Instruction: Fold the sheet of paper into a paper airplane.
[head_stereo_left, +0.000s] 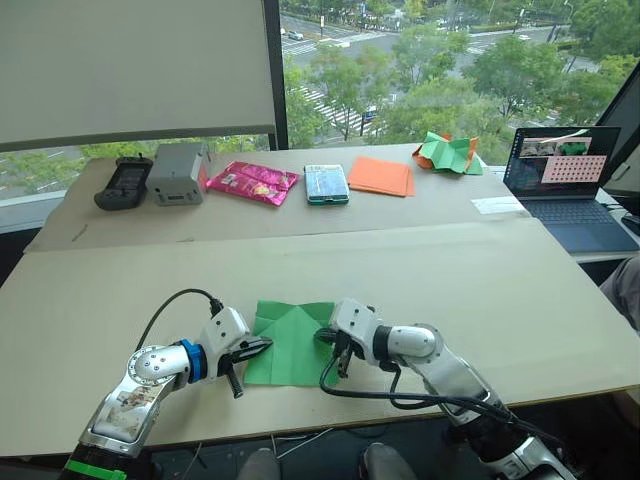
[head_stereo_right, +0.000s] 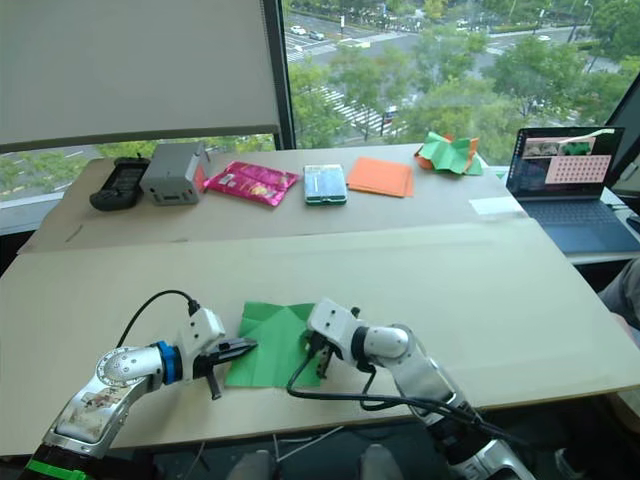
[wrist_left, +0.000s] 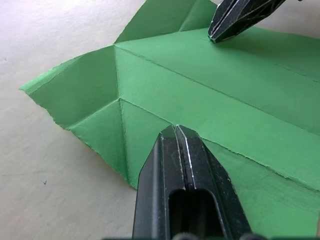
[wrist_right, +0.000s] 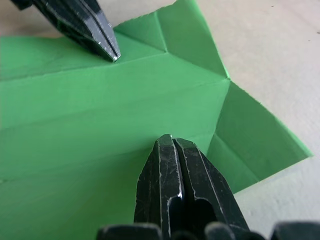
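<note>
The sheet of paper (head_stereo_left: 292, 350) lies flat near the table's front edge, bright green, with a centre crease and its two far corners creased but opened out. My left gripper (head_stereo_left: 262, 345) is shut, its tip (wrist_left: 175, 129) resting on the sheet's left edge. From the other side, my right gripper (head_stereo_left: 325, 336) is also shut, its tip (wrist_right: 171, 139) pressing on the sheet's right part. Each wrist view shows the other gripper's closed tip on the paper across from it. No paper airplane shape is formed.
Along the far table stand a black device (head_stereo_left: 124, 183), a grey box (head_stereo_left: 178, 172), a pink packet (head_stereo_left: 252, 183), a teal pack (head_stereo_left: 326, 184), flat orange sheets (head_stereo_left: 381, 176) and a crumpled green-and-orange heap (head_stereo_left: 447, 153). An open laptop (head_stereo_left: 565, 180) sits far right.
</note>
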